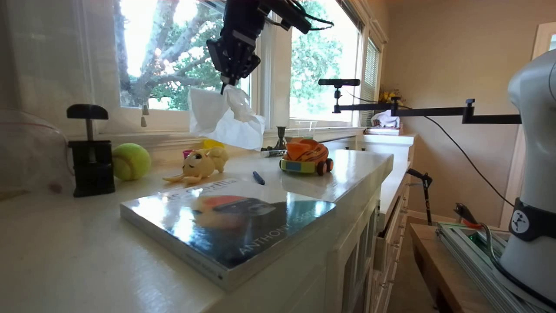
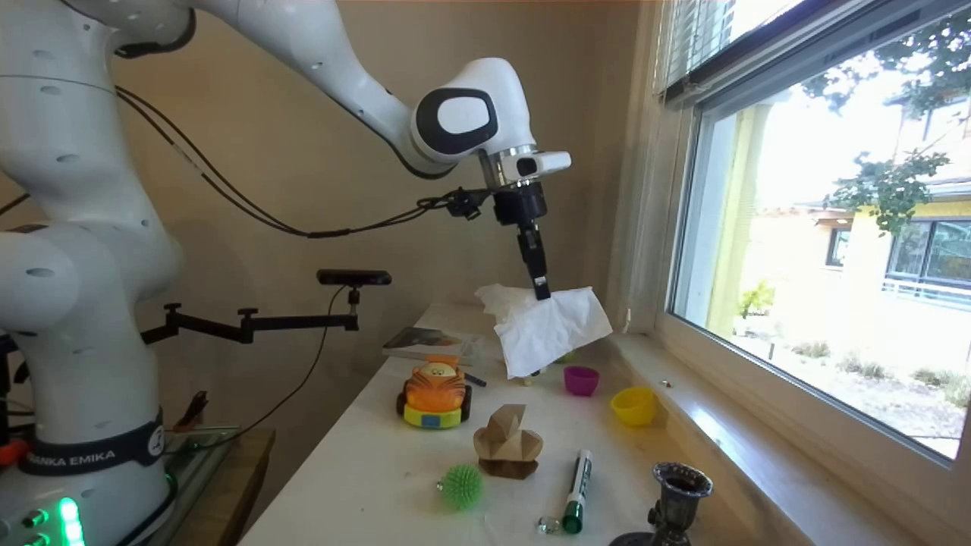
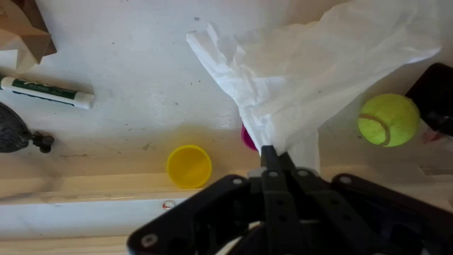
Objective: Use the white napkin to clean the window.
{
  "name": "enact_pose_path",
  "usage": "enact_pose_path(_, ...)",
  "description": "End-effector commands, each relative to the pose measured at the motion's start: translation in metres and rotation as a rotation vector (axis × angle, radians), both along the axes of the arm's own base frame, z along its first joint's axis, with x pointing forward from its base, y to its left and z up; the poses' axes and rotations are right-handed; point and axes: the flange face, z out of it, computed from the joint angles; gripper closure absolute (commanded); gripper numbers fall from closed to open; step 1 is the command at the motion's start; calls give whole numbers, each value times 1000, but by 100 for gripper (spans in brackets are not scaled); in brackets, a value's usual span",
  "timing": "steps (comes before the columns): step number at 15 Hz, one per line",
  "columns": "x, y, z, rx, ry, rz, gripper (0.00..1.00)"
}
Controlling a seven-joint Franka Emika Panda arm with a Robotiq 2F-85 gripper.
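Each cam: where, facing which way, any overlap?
Wrist view: on the wrist, facing down at counter and napkin; only end effector shows.
An exterior view: low, near the book, looking along the counter; arm base right, end effector near top.
An exterior view: near the candlestick, looking toward the book; most of the arm shows.
Both exterior views share napkin and toy car.

Wht rounded arm [image 2: 337,68], blk cables [image 2: 311,234], blk claw [image 3: 277,156] (grey screws [image 3: 149,240]), lettered blk band [image 2: 95,453], grn lights [image 2: 70,519]
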Motion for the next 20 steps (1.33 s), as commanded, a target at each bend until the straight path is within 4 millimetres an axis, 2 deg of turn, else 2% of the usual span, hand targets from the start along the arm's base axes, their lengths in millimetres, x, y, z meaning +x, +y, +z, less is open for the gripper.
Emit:
enact_pose_path(1,-25,-2,10,11,19,-2,100)
enact_pose_path(5,-32,-2,12,7,37,1,99)
enact_pose_path(6,-33,-1,13,6,35,7,74)
enact_pose_path(8,-34,0,12,-6,53,24,67)
enact_pose_path(17,-27,4,14,4,4,18,4)
enact_pose_path(20,-14,14,23,49,-116,55,0)
